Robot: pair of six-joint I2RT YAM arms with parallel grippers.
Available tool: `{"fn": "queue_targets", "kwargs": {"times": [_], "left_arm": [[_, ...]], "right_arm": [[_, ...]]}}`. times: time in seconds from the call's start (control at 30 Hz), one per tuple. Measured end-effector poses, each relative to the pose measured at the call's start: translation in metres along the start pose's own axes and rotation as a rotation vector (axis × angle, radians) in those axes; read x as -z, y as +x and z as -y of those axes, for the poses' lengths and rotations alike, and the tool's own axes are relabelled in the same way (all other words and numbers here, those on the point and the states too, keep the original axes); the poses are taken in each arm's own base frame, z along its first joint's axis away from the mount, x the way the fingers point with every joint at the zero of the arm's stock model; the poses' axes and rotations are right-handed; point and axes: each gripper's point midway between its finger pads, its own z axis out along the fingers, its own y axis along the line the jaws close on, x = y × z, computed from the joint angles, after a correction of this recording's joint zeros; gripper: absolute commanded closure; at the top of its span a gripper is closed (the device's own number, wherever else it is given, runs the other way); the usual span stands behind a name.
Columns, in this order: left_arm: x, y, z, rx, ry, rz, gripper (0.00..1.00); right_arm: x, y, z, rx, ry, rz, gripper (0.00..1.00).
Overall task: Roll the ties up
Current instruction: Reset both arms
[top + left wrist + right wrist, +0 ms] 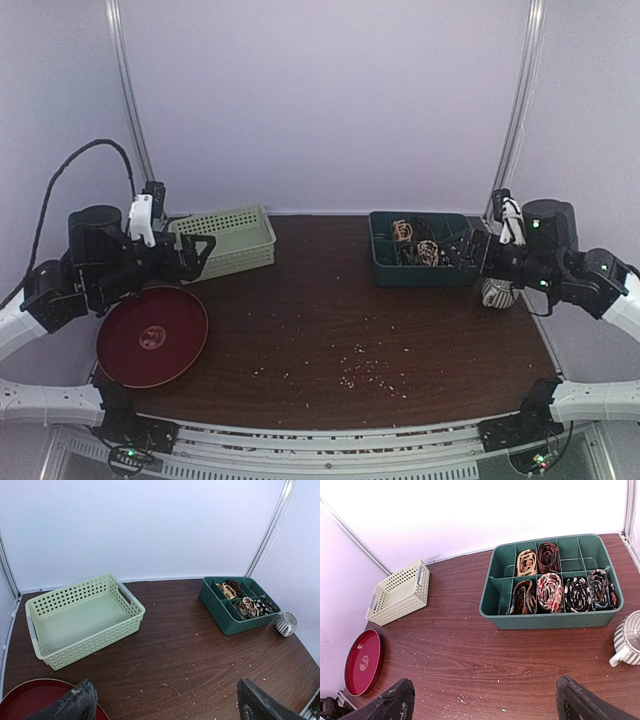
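Several rolled ties [550,591] stand on edge in the compartments of a dark green divided tray [555,621] at the back right of the table. The tray [420,276] and the ties [428,252] also show from above, and the left wrist view has the tray [227,624] far to its right. My right gripper [462,250] hovers open just right of the tray, and its fingers [395,702] frame bare table with nothing between them. My left gripper [200,252] is open and empty beside the pale basket, its fingertips [260,705] wide apart.
A pale green perforated basket [225,240] stands empty at the back left. A round red plate [152,335] lies at the left front. A striped cup [627,640] sits right of the tray. Pale crumbs [365,365] dot the dark wooden table.
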Motion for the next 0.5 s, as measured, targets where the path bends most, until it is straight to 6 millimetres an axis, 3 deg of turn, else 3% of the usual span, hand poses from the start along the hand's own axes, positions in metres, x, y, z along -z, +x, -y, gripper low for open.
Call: {"fn": "queue_targets", "kwargs": {"times": [0.23,0.5], "left_arm": [[-0.006,0.026,-0.002,0.028,0.015,-0.039,0.02],[-0.008,0.022,0.002,0.059,0.033,-0.011,0.02]], "right_arm": [[0.004,0.005,0.003,-0.038,-0.013,0.003,0.0],[0.005,0.007,0.002,-0.065,-0.03,0.002,0.0]]}}
